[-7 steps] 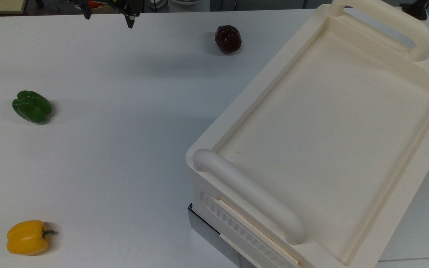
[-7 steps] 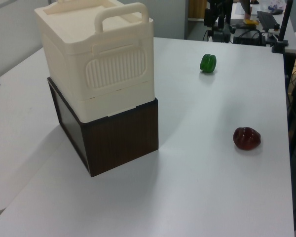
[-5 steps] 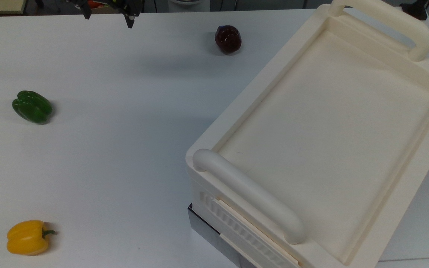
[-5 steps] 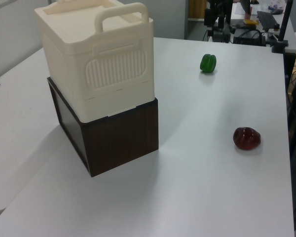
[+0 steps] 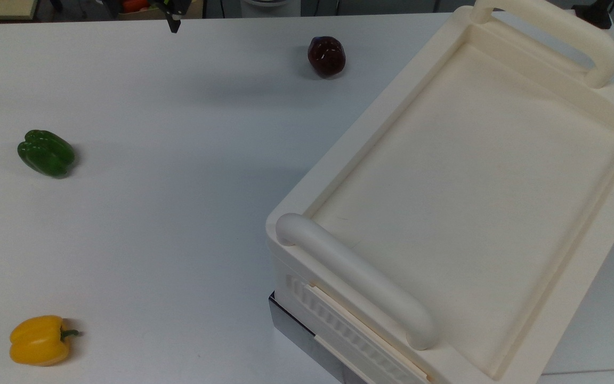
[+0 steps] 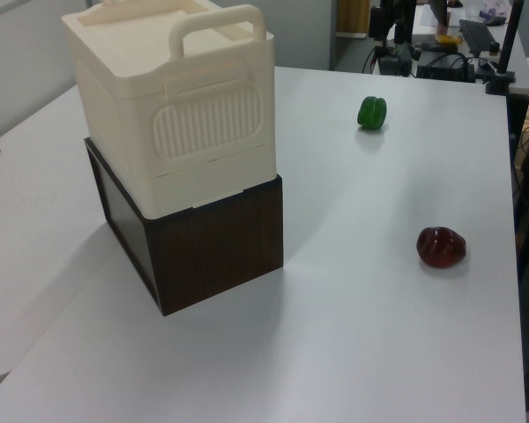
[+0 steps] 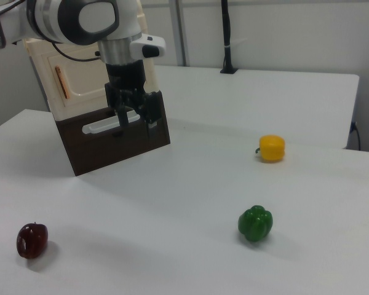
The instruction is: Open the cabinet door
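Note:
The cabinet (image 5: 472, 160) is a big cream-white box with two tube handles, standing on a dark brown box at the top view's right. The right view shows the cabinet (image 7: 40, 61) at the far left, with the cabinet door (image 7: 80, 80) as a flat cream panel facing the table. A copper strip (image 7: 60, 83) marks one end of the door, and my arm covers the other end. My gripper (image 7: 136, 125) hangs open above the table with nothing between its fingers. One fingertip (image 5: 172, 24) pokes in at the top view's upper edge, far from the cabinet.
A dark red apple (image 5: 326, 55), a green pepper (image 5: 46, 152) and a yellow pepper (image 5: 39, 340) lie apart on the white table (image 5: 179, 213). The dark brown box (image 6: 212, 247) under the cabinet carries a white bar handle (image 7: 104, 126). Clutter stands beyond the table's far edge.
In the top view my gripper has drawn back toward the upper edge and slightly left; now just one fingertip shows. Cabinet and peppers have not moved.

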Controlling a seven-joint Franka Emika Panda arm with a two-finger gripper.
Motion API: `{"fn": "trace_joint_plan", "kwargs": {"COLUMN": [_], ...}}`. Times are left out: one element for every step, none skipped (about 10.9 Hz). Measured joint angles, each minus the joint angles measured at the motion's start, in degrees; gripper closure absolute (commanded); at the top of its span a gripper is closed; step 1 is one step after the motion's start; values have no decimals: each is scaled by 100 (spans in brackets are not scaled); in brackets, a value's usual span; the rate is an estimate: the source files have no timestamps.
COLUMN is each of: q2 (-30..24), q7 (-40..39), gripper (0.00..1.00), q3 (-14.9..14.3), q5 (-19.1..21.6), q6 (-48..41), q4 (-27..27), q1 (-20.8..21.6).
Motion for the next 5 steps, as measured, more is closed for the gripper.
{"fn": "trace_joint_plan", "kwargs": {"q2": [0,0,1,5,11], "q7": [-85,-115,-133,-158,-173], "gripper": [0,0,0,0,0], "q3": [0,0,0,0,0], "q5": [0,1,6,9,14], "q6": [0,0,0,0,0], "q4": [0,0,-2,-7,-14], "q1": [0,3,11,24,38]}}
